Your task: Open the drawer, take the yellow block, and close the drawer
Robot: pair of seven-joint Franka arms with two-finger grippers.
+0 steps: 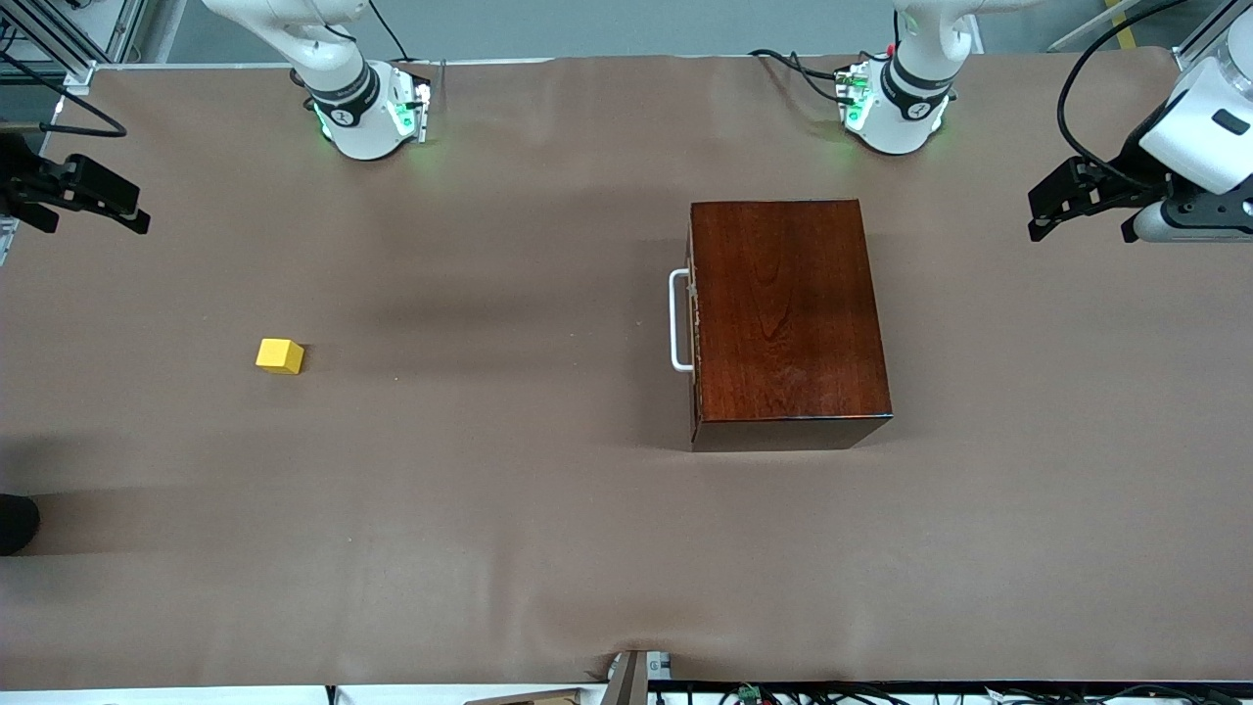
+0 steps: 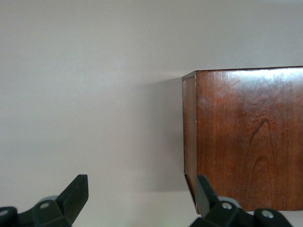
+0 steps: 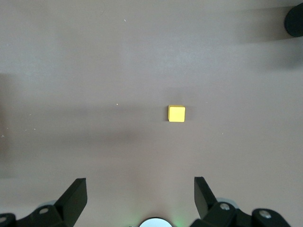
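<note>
Drawer (image 1: pixel 693 323) shut – yellow block (image 1: pixel 280 355) out on bare table (image 1: pixel 509 529), well apart.

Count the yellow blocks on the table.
1. The yellow block sits on the bare table toward the right arm's end, well apart from the wooden box. The drawer is shut, so more could be hidden inside.

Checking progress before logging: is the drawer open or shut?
Shut. The drawer front sits flush with the wooden box, white handle close against it, no pale interior showing.
</note>
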